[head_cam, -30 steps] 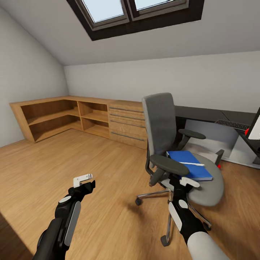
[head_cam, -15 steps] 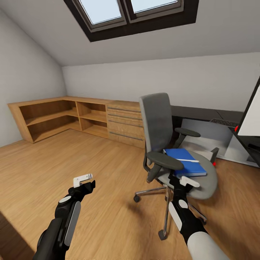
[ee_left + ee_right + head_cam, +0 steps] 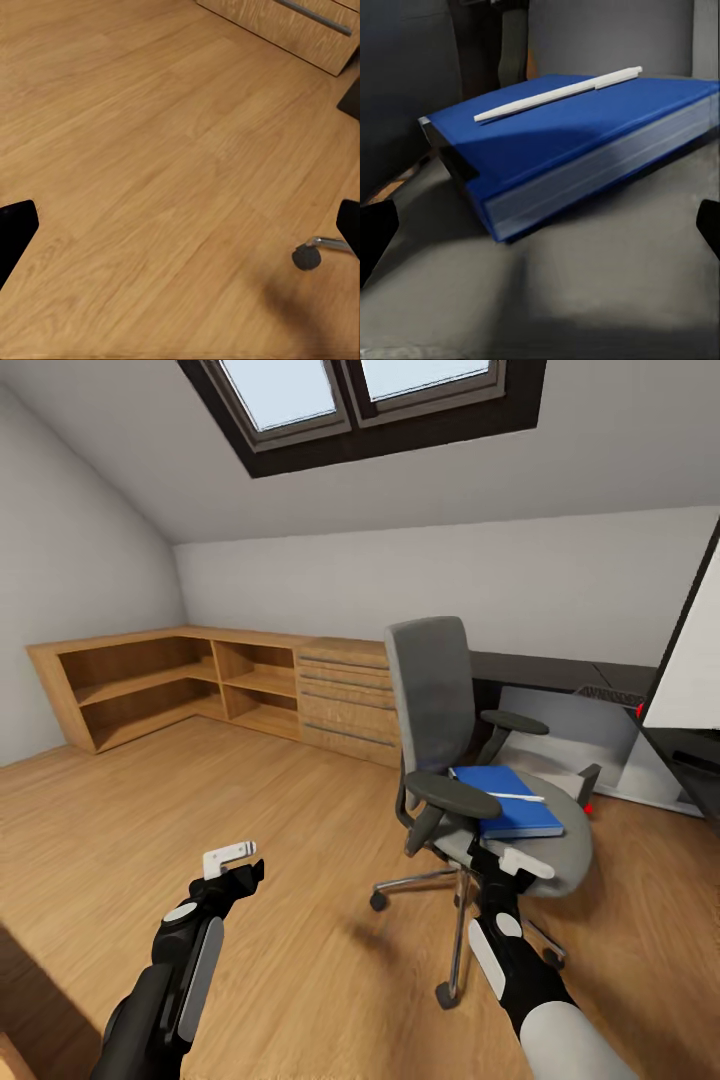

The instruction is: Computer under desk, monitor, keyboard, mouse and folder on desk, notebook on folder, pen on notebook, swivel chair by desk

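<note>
One pen [image 3: 559,92] atop blue book [image 3: 585,142]; no legible writing.

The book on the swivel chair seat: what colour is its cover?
Blue cover, pale page edges; right wrist view shows it best.

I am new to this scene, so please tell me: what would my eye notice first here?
The grey swivel chair stands mid-room on the wooden floor, with a blue book on its seat and a white pen lying on the book. The right claw hovers at the seat's near edge; a skylight is overhead.
</note>
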Motion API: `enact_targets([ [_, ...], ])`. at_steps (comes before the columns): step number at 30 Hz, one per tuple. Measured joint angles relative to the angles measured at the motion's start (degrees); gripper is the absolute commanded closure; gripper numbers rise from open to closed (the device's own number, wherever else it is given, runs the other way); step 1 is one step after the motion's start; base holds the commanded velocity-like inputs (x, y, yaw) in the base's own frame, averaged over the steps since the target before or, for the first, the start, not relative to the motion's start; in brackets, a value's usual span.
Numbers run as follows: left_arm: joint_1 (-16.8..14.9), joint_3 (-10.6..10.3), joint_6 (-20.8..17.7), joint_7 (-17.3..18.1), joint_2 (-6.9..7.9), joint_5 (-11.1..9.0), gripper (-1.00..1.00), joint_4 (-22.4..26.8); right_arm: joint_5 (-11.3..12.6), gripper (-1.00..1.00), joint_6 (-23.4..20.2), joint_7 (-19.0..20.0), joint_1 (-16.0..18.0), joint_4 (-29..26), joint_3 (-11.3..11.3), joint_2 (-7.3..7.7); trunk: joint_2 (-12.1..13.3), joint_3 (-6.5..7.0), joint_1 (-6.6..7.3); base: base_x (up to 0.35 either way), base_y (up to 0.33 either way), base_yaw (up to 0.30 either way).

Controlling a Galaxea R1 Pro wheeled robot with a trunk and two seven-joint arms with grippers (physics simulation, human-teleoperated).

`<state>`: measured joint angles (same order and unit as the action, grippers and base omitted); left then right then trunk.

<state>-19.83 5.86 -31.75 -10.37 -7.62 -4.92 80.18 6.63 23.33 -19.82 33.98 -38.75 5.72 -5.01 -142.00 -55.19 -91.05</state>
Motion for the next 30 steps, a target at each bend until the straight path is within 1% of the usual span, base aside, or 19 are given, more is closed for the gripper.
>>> enact_targets([
  [4,0.0,0.0,0.0,0.0,0.0,0.0,-1.0,0.0,0.23,-1.0,-0.06,0.01,0.0,0.11,0.14,0.13,0.0,0.0,0.02,-0.126,0.0,0.0],
  [11,0.0,0.0,0.0,0.0,0.0,-0.07,-1.0,0.0,0.49,-1.0,-0.29,-0.09,0.0,0.21,0.69,0.55,0.0,0.0,0.03,-0.031,0.0,0.0],
  [12,0.0,0.0,0.0,0.0,0.0,-0.07,-1.0,0.0,0.54,-1.0,-0.39,-0.13,0.0,0.22,1.52,0.93,0.0,0.0,0.03,-0.006,0.0,0.0],
  [15,0.0,0.0,0.0,0.0,0.03,-0.08,-1.0,0.0,0.68,-1.0,-0.48,-0.15,0.0,0.24,3.07,1.25,0.0,0.0,0.03,-0.004,0.0,0.0],
  [16,0.0,0.0,0.0,0.0,0.05,-0.08,-1.0,0.0,0.92,-1.0,-0.53,-0.16,0.0,0.24,4.42,1.4,0.0,0.0,0.03,-0.002,0.0,0.0],
  [18,0.0,0.0,0.0,0.0,0.06,-0.08,-1.0,0.0,1.2,-1.0,-0.58,-0.13,0.0,0.24,5.94,1.52,0.0,0.0,0.03,-0.001,0.0,0.0],
  [19,0.0,0.0,0.0,0.0,0.07,-0.08,-1.0,0.0,1.52,-1.0,-0.6,-0.13,0.0,0.24,7.44,1.64,0.0,0.0,0.03,0.0,0.0,0.0],
  [22,0.0,0.01,0.0,0.0,0.08,-0.08,-1.0,0.0,2.12,-1.0,-0.66,-0.12,0.0,0.26,9.61,2.05,0.0,0.0,0.03,0.0,0.0,0.0],
  [23,0.0,0.01,0.0,0.0,0.08,-0.08,-1.0,0.0,2.8,-1.0,-0.66,-0.14,0.01,0.29,10.84,2.47,0.0,0.0,0.03,0.0,0.0,0.0],
  [25,0.0,0.01,0.0,0.0,0.07,-0.08,-1.0,0.0,3.81,-1.0,-0.69,-0.15,0.04,0.36,11.87,2.94,0.0,0.0,0.03,0.0,0.0,0.0],
  [26,0.0,0.01,0.0,0.0,0.06,-0.08,-1.0,0.01,7.09,-1.0,-0.69,-0.16,0.09,0.88,13.05,3.89,0.0,0.0,0.03,0.0,0.0,0.0],
  [30,0.0,0.0,0.0,0.0,0.05,-0.08,-1.0,0.0,12.01,-1.0,-0.75,-0.01,0.2,1.85,13.74,5.3,0.0,0.0,0.03,0.0,0.0,0.0],
])
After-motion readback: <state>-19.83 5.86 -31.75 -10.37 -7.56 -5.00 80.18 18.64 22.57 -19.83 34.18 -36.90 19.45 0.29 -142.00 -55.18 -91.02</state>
